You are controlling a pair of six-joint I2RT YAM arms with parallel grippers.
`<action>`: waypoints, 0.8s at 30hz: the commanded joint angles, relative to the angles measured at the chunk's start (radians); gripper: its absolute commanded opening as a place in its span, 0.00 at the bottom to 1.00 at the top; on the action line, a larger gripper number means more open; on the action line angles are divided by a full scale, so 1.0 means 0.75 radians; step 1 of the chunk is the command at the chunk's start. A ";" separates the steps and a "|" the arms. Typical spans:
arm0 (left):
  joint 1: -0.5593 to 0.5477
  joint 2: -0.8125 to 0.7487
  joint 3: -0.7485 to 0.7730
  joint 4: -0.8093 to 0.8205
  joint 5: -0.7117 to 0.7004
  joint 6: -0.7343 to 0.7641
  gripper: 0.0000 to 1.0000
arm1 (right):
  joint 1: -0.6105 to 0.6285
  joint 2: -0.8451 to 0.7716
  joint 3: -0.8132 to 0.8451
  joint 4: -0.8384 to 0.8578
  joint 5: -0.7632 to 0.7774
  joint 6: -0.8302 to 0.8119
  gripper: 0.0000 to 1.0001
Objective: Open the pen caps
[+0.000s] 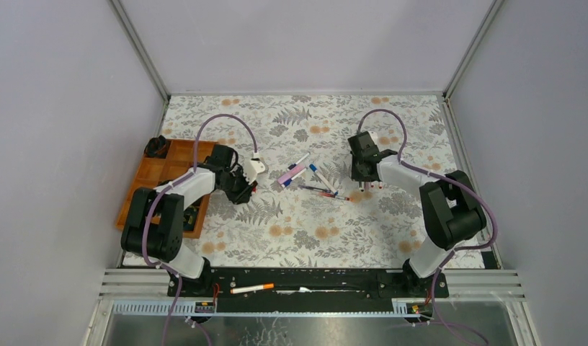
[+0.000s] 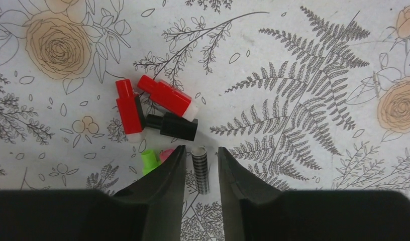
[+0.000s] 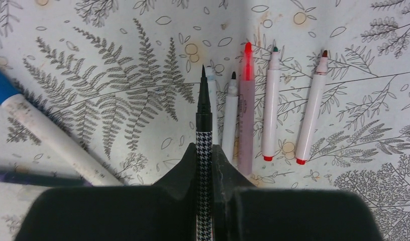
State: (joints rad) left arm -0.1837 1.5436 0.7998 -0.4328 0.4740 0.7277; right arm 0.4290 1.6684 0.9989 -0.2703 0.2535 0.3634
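Note:
In the left wrist view a houndstooth-patterned pen cap lies on the cloth between the fingers of my left gripper, which is open with a gap on each side of it. Just beyond lie loose pen caps: two red, a black, a green and a pink half hidden by my finger. My right gripper is shut on an uncapped houndstooth pen, tip pointing away. Several uncapped pens lie in a row beneath it.
A blue-capped pen and a dark one lie left of the right gripper, and a few pens lie mid-table. A wooden compartment tray sits at the left edge. One pen rests on the front rail.

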 commanded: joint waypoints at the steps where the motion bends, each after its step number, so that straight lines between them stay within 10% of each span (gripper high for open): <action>1: -0.006 -0.008 0.001 0.056 -0.035 -0.026 0.40 | -0.011 0.033 0.063 0.053 0.093 -0.002 0.07; 17: 0.036 -0.142 0.335 -0.358 0.275 -0.097 0.78 | -0.010 0.073 0.058 0.049 0.150 -0.057 0.25; 24: 0.060 -0.191 0.432 -0.440 0.343 -0.125 0.80 | -0.011 0.066 0.055 0.041 0.151 -0.063 0.26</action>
State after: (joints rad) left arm -0.1535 1.4349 1.0859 -0.6888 0.6708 0.6575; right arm 0.4244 1.7203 1.0256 -0.2497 0.3321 0.3271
